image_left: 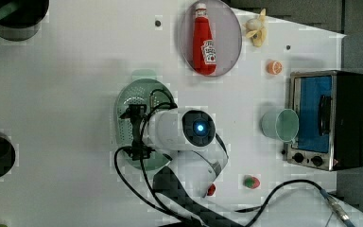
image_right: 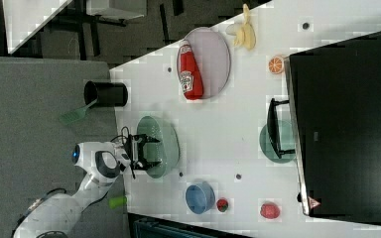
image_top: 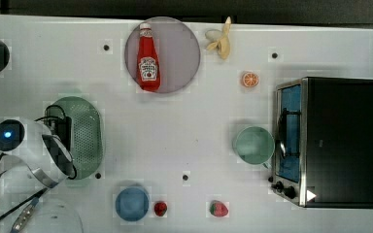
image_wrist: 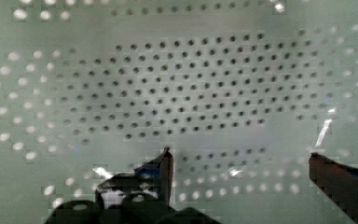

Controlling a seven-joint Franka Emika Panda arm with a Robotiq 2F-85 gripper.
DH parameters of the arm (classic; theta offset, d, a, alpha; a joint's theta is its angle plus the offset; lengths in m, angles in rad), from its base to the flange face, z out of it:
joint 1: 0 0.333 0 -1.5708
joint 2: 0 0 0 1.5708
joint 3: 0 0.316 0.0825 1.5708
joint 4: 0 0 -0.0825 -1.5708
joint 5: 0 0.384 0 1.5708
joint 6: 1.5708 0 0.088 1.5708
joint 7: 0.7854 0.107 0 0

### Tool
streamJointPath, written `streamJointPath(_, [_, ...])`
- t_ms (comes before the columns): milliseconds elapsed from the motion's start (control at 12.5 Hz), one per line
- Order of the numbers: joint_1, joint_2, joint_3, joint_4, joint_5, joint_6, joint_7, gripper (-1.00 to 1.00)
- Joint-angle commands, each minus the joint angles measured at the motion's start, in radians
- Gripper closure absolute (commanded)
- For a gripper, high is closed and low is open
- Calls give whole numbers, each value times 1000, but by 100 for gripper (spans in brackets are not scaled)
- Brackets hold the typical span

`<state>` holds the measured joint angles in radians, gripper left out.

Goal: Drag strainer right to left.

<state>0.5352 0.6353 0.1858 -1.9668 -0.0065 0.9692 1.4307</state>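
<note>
Jaws: we are finding the gripper [image_wrist: 240,163] spread wide, holding nothing, fingertips hanging inside the strainer [image_wrist: 186,88], apparently to catch its wall for the drag.
Strainer: we are seeing it [image_top: 85,133] lying at the top view's left on the table [image_top: 189,126], under the arm.
Mid-table: blue bowl [image_top: 131,204] sitting near the strainer.
Far side: cup [image_top: 253,144] standing beside the toaster oven [image_top: 328,141], well apart.

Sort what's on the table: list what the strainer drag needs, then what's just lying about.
Needed: strainer; gripper, open over it.

Lying about: ketchup bottle on plate; banana; orange half; cup; toaster oven; blue bowl; strawberries.
</note>
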Motion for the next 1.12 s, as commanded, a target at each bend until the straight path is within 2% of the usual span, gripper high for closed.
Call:
streamJointPath(80, [-48, -186, -28, 33, 4, -176, -248, -100])
streamJointPath(400, [-92, -417, -107, 32, 4, -447, -552, -100])
streamJointPath(640, [-123, -574, -202, 32, 4, -569, -676, -100])
streamJointPath(960, [-164, -733, -378, 34, 4, -713, -1004, -100])
streamJointPath(1120, [-178, -789, -476, 34, -2, -741, -1089, -100])
